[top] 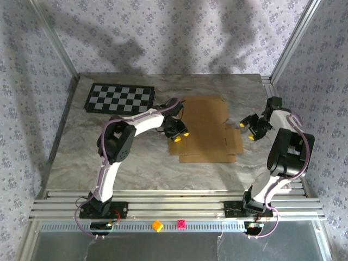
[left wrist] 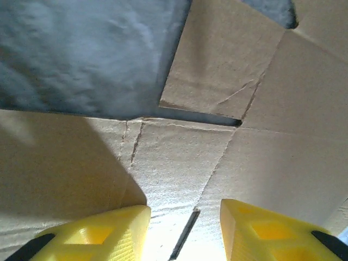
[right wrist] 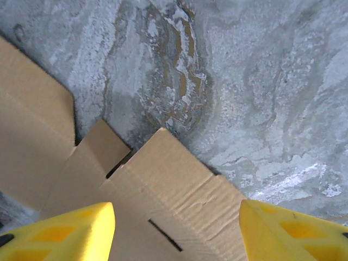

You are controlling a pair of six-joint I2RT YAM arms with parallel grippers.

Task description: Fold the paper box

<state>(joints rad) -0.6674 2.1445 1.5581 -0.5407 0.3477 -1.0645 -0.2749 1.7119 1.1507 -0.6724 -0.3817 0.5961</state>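
Observation:
The paper box (top: 205, 129) lies flat and unfolded on the marble table, a tan die-cut sheet with flaps and tabs. My left gripper (top: 181, 136) hovers at the sheet's left edge, open, its yellow fingers (left wrist: 103, 234) just above the cardboard (left wrist: 228, 157) beside a narrow slot. My right gripper (top: 248, 129) stands open at the sheet's right side. Its yellow fingertips (right wrist: 65, 231) hover just beside a side flap (right wrist: 174, 190) with a slot cut in it. Nothing sits between either pair of fingers.
A black-and-white checkerboard mat (top: 119, 98) lies at the back left. Two small blocks, orange (top: 157, 225) and pink (top: 181, 223), rest on the aluminium rail near the arm bases. Patterned walls close in the table on three sides.

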